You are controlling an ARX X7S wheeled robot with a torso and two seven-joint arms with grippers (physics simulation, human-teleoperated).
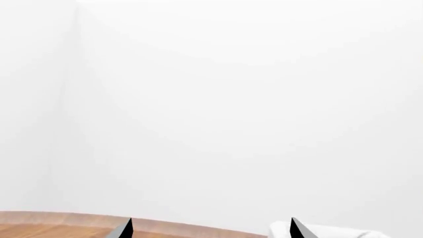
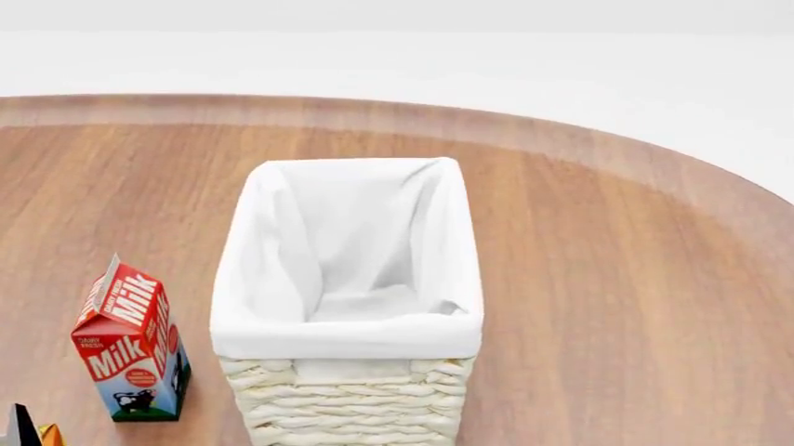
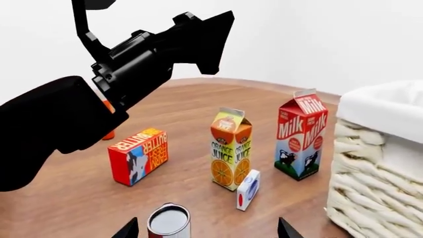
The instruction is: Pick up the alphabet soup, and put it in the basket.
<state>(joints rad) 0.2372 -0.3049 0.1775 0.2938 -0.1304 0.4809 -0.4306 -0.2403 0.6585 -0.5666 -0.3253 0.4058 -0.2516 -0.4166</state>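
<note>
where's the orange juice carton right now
In the right wrist view, the orange juice carton stands upright on the wooden table, between the butter box and the milk carton; the head view misses it.

Simulated tabletop scene, not a real room — flat renders, blank white walls and floor with no furniture or fixtures. A round wooden desk (image 2: 645, 279) carried grocery-type items: milk carton (image 3: 301, 134), orange juice carton (image 3: 231, 148), butter box (image 3: 138, 155), a small white box (image 3: 248, 189), a metal can (image 3: 169, 221) — plus a wicker basket (image 2: 350, 279) with white lining. It read as a staged kitchen or pantry-style test setup; the groceries were the only household cue.
</note>
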